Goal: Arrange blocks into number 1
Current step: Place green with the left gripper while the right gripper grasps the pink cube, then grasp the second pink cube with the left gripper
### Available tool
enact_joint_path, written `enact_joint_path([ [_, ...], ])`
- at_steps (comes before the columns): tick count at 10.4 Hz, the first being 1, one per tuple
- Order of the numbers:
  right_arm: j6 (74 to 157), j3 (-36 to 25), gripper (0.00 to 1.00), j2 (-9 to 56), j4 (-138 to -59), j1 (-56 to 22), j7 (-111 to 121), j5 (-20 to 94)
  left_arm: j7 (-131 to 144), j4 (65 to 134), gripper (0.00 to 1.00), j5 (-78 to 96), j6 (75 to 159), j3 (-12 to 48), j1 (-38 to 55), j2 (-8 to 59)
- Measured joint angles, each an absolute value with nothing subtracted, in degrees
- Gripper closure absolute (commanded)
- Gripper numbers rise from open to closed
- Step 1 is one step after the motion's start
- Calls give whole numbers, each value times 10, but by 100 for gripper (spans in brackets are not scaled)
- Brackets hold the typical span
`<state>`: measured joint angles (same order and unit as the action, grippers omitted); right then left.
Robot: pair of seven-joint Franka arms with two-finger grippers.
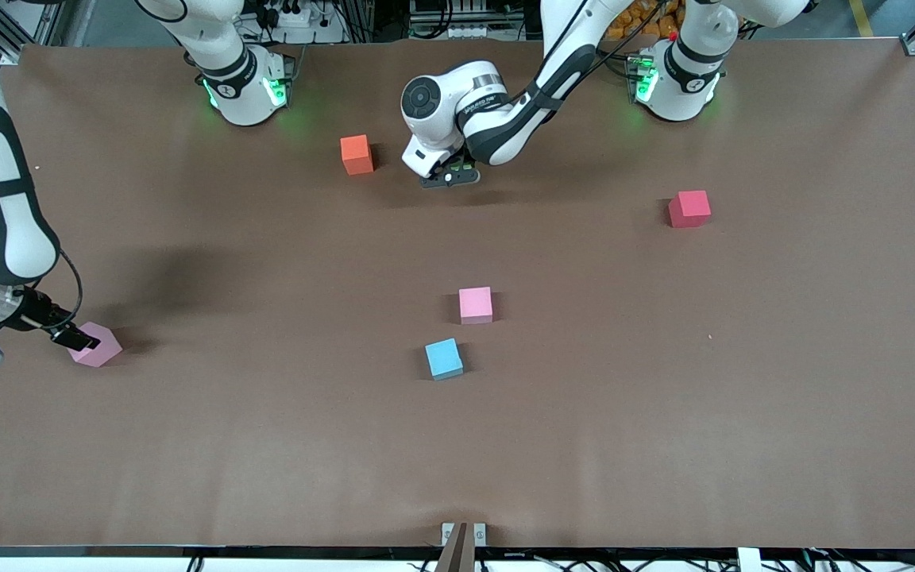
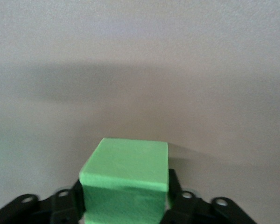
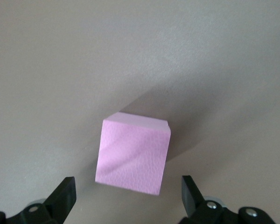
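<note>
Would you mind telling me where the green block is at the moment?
The green block sits between the fingers of the left pincer, seen only in the left wrist view; that pincer is low over the table beside the orange block.

Even overhead light here, soft shadows under my arms on the table [image 1: 584, 397], front view's sharp, wrist views kinda soft
</note>
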<state>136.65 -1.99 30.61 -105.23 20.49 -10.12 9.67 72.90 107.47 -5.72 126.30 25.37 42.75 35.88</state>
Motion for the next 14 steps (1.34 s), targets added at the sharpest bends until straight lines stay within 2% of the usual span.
enact_joint_path([
  [3, 1366, -22, 0, 321, -1037, 205, -101, 106, 729, 1071, 0, -57, 1262, 249, 426, 342],
  [7, 1363, -29, 0, 341, -1014, 205, -84, 139, 723, 1042, 0, -123, 1257, 174, 408, 298],
  [14, 1362, -31, 0, 356, -1009, 201, -76, 143, 611, 934, 0, -148, 1284, 160, 325, 373],
])
